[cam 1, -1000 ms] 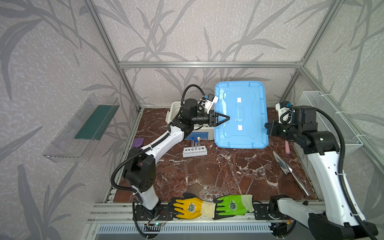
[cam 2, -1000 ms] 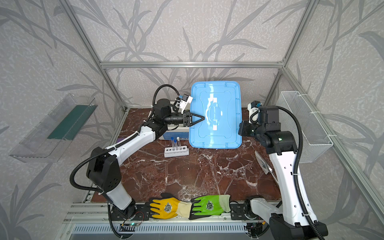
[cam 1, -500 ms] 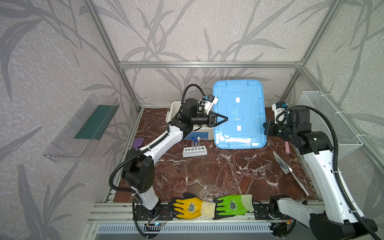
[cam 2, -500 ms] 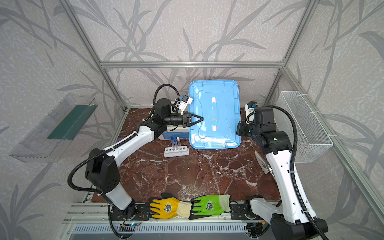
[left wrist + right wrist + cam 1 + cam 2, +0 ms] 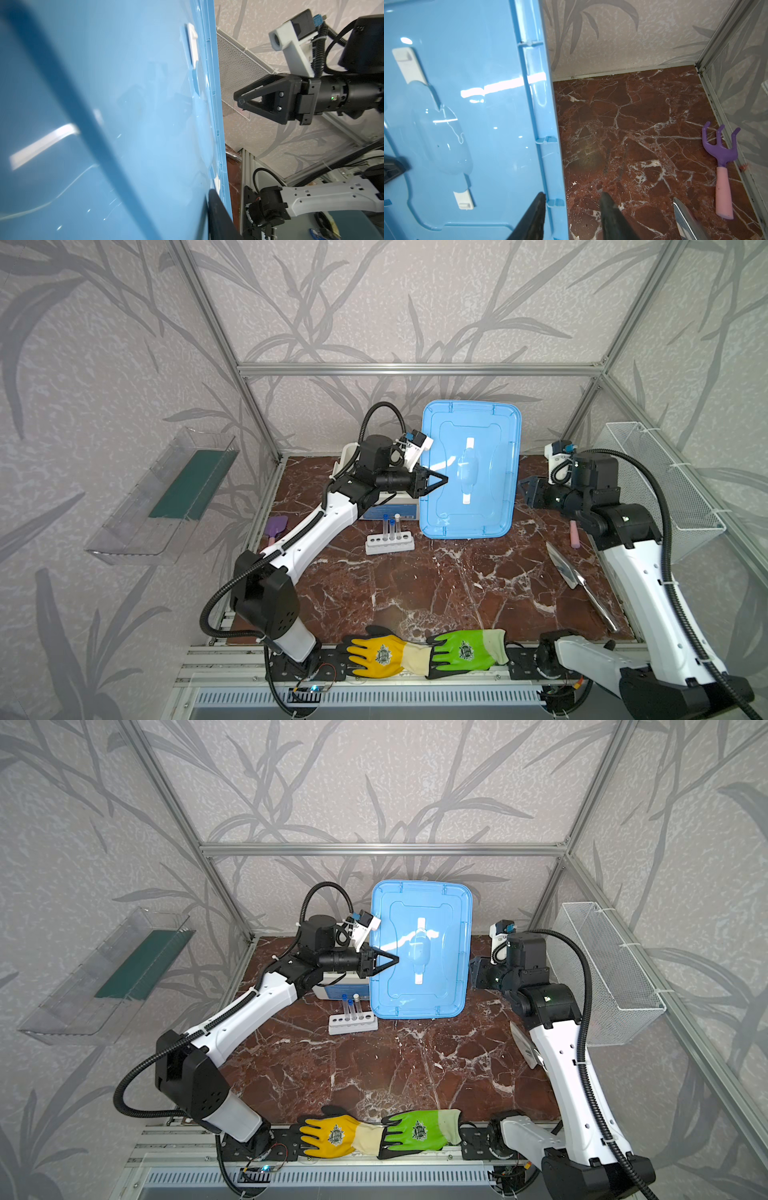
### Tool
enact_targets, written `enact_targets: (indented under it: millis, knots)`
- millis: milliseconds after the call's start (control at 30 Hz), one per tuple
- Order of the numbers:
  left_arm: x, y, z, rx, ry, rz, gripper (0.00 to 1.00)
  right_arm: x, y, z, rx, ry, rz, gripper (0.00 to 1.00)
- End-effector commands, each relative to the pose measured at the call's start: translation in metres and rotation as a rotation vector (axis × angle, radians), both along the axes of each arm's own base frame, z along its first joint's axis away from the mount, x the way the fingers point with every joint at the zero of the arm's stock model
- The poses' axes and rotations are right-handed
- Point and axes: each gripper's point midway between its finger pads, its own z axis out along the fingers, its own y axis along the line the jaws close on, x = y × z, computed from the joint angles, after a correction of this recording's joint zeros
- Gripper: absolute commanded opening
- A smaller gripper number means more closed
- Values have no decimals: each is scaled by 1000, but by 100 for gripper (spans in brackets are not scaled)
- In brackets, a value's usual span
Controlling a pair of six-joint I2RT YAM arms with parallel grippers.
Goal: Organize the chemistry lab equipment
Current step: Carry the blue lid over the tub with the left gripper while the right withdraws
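Far left, a clear shelf hangs on the wall, and a purple trowel lies at the left edge of the bench. The left gripper reaches right at the far middle and appears to pinch the left rim of the blue lid, one finger on each face. The lid stands nearly upright. I cannot tell whether its near edge rests on the bench.

Behind the left arm sits a white box with a blue front label, most of it hidden. Just in front of it, near the lid's near-left corner, the white rack holds three capped test tubes upright.

On the right of the lid, the right gripper is spread. In the right wrist view its fingers stand apart with the lid's rim lined up between them, gripping nothing. Nearer and further right lie the metal knife and the pink-handled rake, with a wire basket on the right wall. Two gloves lie at the near edge.

This looks like a lid handover, with the left arm carrying it alone. The next move calls for the right gripper to draw clear to the right. The left arm should then swing the lid aside without tipping the rack and tubes. With the box reachable, the loose equipment can be gathered, the knife being closest to the right arm.
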Motion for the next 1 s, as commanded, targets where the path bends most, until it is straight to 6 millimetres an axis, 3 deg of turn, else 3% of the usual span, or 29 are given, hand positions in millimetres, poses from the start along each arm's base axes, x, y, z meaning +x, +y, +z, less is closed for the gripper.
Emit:
enact_targets:
  millis: [0,367,533,667,800,967]
  knots:
    - [4,33,42,119,-215,133,12,-1,-1,18,-11,-55,-3,46]
    - [29,125,80,546,-503,526,13,6,10,15,34,-46,38,47]
    - [35,154,89,721,-593,613,13,11,32,16,111,-19,137,50]
    - [35,178,109,839,-681,700,13,14,50,27,208,-35,212,65]
    - [31,197,132,975,-806,787,13,16,72,50,350,-66,301,77]
    - [30,202,145,1151,-951,833,13,22,101,65,553,-15,407,88]
